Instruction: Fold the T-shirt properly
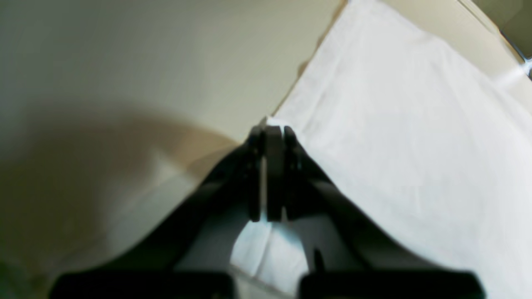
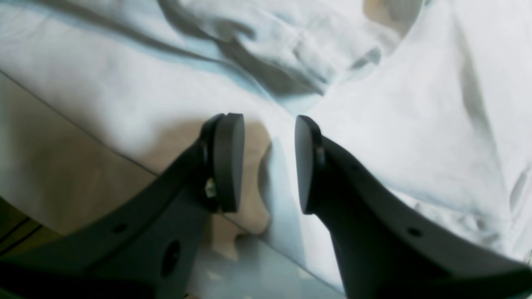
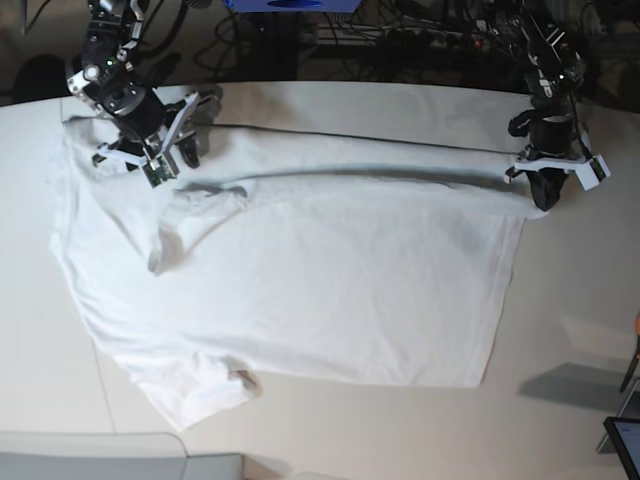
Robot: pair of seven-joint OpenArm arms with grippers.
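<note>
- Lying flat across the pale tabletop (image 3: 560,380), the T-shirt (image 3: 330,290) is spread wide, its hem toward the base view's right and its collar end toward the left.
- Nearest the camera in the base view, one short sleeve (image 3: 205,385) lies rumpled at the shirt's lower left, resting on the table.
- Further in, the shirt's body shows long shallow creases, and a small flap of cloth (image 3: 190,215) sits bunched below the collar end.
- At the far right corner of the hem, the left gripper (image 3: 545,195) points down onto the cloth.
- Its wrist view shows the left gripper (image 1: 272,133) with jaws pressed together, a thin edge of the T-shirt (image 1: 407,137) pinched between the tips.
- Bare tabletop (image 1: 145,62) lies beside that pinched edge, under the gripper's shadow.
- At the far left, the right gripper (image 3: 165,150) hangs over the shoulder area.
- Its wrist view shows the right gripper (image 2: 269,162) with jaws apart, a clear gap between the pads, nothing held.
- Wrinkled T-shirt (image 2: 395,137) cloth lies below those pads; they do not touch it.
</note>
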